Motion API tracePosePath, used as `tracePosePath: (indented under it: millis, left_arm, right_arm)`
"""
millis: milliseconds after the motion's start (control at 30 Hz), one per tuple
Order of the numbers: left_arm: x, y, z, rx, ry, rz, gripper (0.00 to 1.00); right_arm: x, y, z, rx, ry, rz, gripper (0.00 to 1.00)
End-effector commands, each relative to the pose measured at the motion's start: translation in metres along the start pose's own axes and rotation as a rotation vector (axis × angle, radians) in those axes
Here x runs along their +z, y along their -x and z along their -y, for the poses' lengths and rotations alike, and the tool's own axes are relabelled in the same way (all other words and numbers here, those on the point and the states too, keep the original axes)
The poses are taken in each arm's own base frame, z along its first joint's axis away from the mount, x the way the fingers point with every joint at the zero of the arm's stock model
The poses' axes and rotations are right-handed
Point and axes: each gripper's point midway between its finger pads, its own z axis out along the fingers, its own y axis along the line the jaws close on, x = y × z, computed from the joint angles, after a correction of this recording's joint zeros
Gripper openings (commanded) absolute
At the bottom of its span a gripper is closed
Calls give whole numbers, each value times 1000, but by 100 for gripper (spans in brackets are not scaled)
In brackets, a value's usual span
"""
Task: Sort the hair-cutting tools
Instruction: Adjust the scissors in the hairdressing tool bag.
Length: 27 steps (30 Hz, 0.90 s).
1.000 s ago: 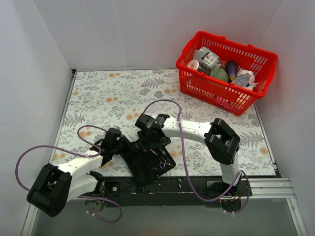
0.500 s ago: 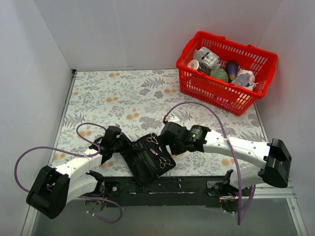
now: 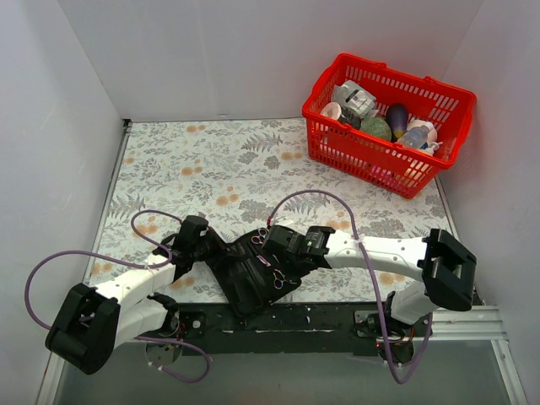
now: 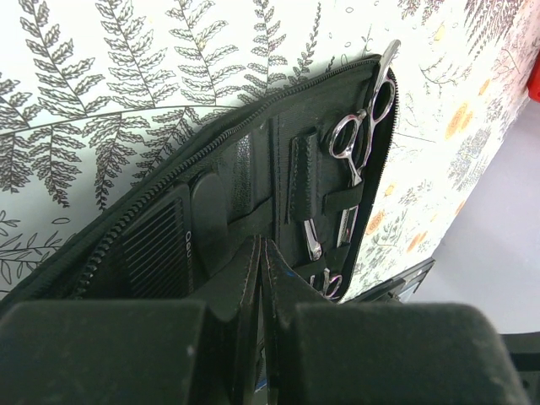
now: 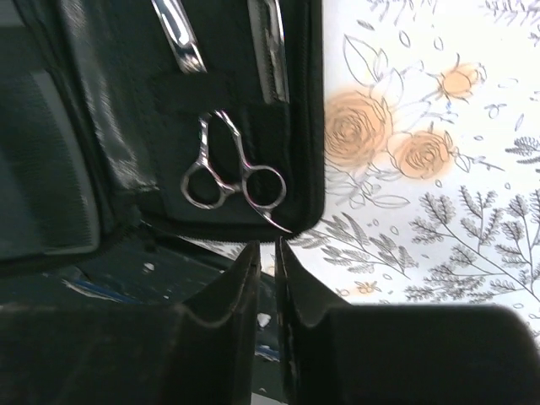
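A black case (image 3: 239, 285) lies open near the table's front edge. Silver scissors (image 3: 261, 239) stick out at its far corner, and a purple-ringed pair (image 3: 278, 279) sits in its right half. In the left wrist view, ring-handled scissors (image 4: 363, 126) and another pair (image 4: 310, 236) sit under straps, with the black comb (image 4: 156, 245) in a pocket. My left gripper (image 4: 262, 246) is shut over the case's left flap. My right gripper (image 5: 267, 249) hangs just off the case's edge by a pair of scissors (image 5: 232, 181). Its fingers are almost together with nothing between them.
A red basket (image 3: 443, 139) with bottles and egg-shaped items stands at the back right. The floral table cover (image 3: 211, 169) runs to white walls on three sides. The black base rail (image 3: 321, 316) lies just in front of the case.
The right arm swung off the case to the right, then came back to its right edge, and its fingers closed from wide open. The left arm stayed put.
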Motion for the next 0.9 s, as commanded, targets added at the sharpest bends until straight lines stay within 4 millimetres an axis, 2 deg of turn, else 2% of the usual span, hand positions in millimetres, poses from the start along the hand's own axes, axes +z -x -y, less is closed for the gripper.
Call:
tracePosePath:
  millis: [0,100,267,333,867]
  left_arm:
    - [-3,7,11,25,-15,24,0]
    - [-2,7,10,28,-11,25,0]
    - [-2,6,8,26,-8,23,0]
    - [-2,6,7,24,-5,23,0]
    - [-2,4,7,27,-14,18,0]
  right_arm:
    - [-7,31,-19,-16,22,72,19]
    - [-2,30,-22,-24,22,51,27]
    - [4,24,-31,-32,46,21,30]
    - [6,20,-33,-35,48,8,36]
    - [28,2,-33,-33,17,-42,38]
